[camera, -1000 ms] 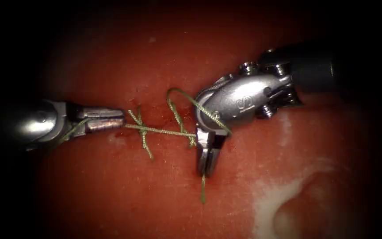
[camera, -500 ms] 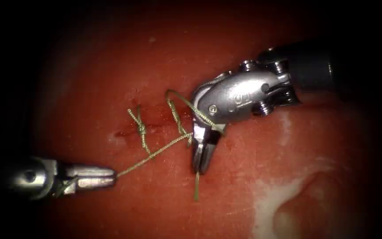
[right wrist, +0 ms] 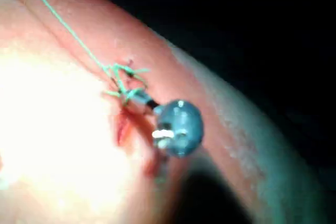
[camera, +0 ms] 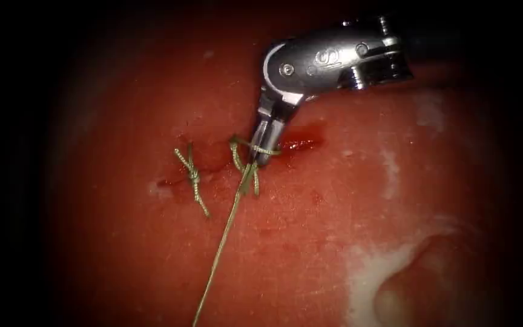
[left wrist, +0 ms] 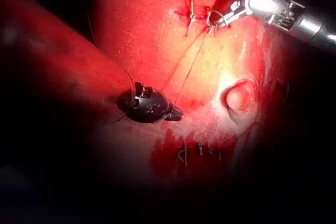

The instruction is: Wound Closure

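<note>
As things lie now: you are looking at the tissue (camera: 334, 242) from above, and its cut (camera: 213, 158) runs across the middle, well away from every edge.
Right claw (camera: 260, 158): your right tool comes in from the far right corner of the tissue and bends sharply down, so its tip rests at the cut. It looks clenched on the thread (camera: 225, 236) where a stitch is forming, and a small loop of thread is wrapped tightly around it.
Left claw (left wrist: 178, 113): in the left wrist view it hangs over the tissue well apart from the cut. It is clenched on the far end of the long strand.
Thread: one long, straight strand runs from the stitch at the right claw across the tissue toward its near edge. Two short ends hang just below that stitch.
Knotted stitch (camera: 194, 177): it sits on the cut to the left of the right claw, apart from it, with short tails above and below.
Red fluid (camera: 301, 144): a wet streak lies along the cut just right of the right claw.
Pale patch (camera: 382, 272): a whitish area lies near the tissue's near right corner.
</note>
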You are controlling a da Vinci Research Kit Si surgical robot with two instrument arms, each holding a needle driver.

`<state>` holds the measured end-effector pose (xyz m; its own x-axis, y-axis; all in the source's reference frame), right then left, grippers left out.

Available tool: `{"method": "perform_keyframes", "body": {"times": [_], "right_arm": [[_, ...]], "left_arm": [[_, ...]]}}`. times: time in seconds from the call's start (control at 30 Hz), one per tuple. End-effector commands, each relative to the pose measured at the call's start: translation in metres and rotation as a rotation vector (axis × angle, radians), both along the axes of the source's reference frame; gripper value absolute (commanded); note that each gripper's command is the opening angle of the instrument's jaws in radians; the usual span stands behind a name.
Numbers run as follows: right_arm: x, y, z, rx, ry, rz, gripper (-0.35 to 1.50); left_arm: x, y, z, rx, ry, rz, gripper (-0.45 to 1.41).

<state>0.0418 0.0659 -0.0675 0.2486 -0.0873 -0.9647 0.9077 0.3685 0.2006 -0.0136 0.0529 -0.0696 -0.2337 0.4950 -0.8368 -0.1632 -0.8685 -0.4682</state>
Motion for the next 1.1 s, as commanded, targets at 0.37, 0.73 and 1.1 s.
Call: {"method": "perform_keyframes", "body": {"times": [0.37, 0.73, 1.1], "right_arm": [[0.0018, 0.001, 0.0017, -0.007, -0.038, 0.083, -0.35], [0.0007, 0.0035, 0.0026, 0.051, -0.344, 0.39, -0.35], [-0.0083, -0.0017, 0.0025, 0.591, -0.69, 1.336, -0.35]], "left_arm": [[-0.0045, -0.008, -0.0081, 0.028, -0.044, 0.076, -0.35], [-0.0051, -0.0103, -0.0103, 0.043, -0.067, 0.088, -0.35], [-0.0061, -0.0104, -0.0088, 0.039, -0.066, 0.087, -0.35]]}}
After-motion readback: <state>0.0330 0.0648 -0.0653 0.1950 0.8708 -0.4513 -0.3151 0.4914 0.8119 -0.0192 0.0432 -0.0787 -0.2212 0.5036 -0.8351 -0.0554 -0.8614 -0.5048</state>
